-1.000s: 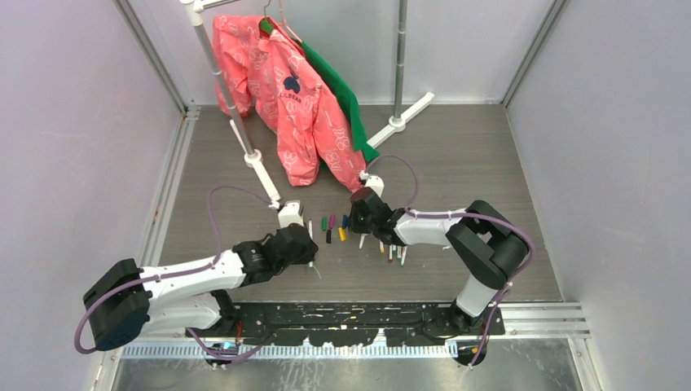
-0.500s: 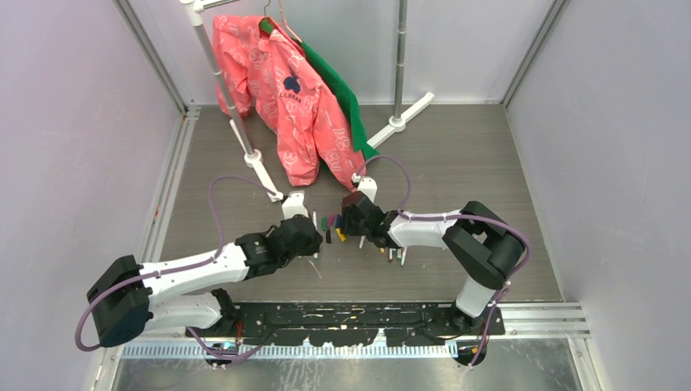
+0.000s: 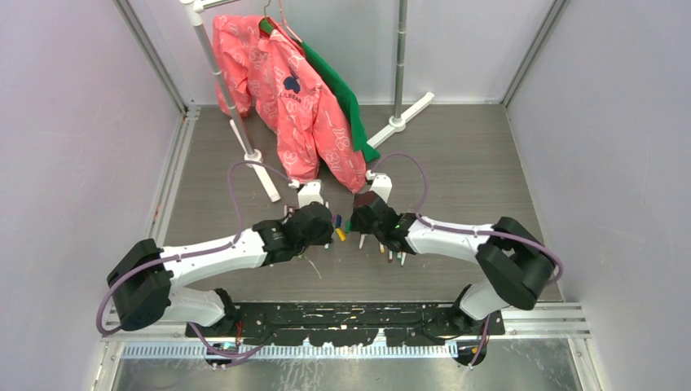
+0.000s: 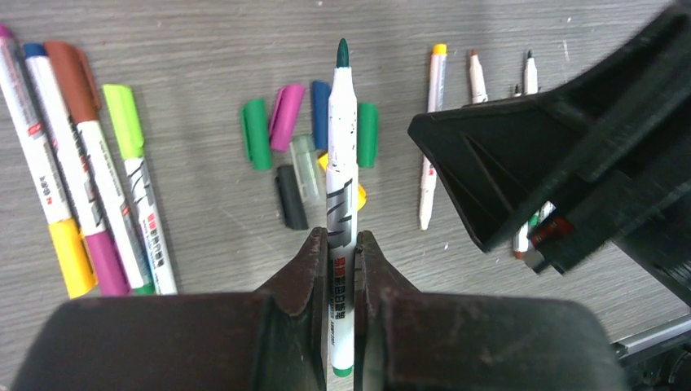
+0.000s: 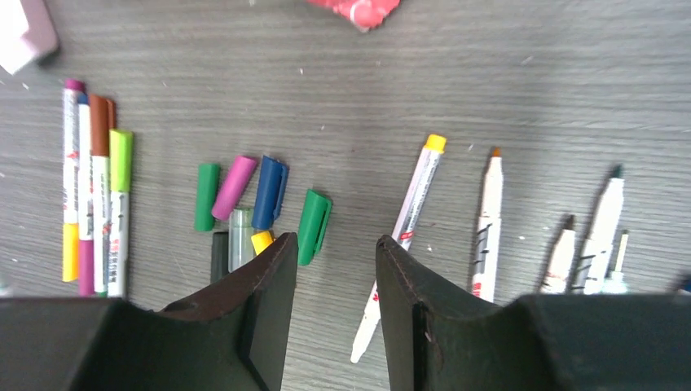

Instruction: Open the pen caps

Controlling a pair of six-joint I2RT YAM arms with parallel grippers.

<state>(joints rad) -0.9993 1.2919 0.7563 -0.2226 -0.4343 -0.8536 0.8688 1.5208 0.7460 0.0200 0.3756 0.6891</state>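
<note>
My left gripper (image 4: 341, 236) is shut on a white pen barrel (image 4: 342, 147). The pen's dark green tip is bare and points away over the loose caps. Several pen caps lie together on the floor: green (image 4: 256, 134), pink (image 4: 286, 116), blue (image 4: 321, 102), green (image 4: 367, 134), black (image 4: 291, 197). My right gripper (image 5: 336, 244) is open and empty, just above the floor. It hangs beside a green cap (image 5: 314, 216), a blue cap (image 5: 269, 192) and a yellow cap (image 5: 261, 241). In the top view the two grippers (image 3: 324, 230) (image 3: 361, 226) face each other closely.
Several capped pens (image 4: 90, 179) lie side by side left of the caps. Uncapped white pens (image 5: 489, 220) lie to the right. A clothes rack with a pink jacket (image 3: 297, 106) and a green garment (image 3: 342, 90) stands behind, its base leg (image 3: 265, 175) near the left arm.
My left gripper has moved right and farther from the base, over the caps, still holding the pen. My right gripper shifted left towards it, then slightly back right.
</note>
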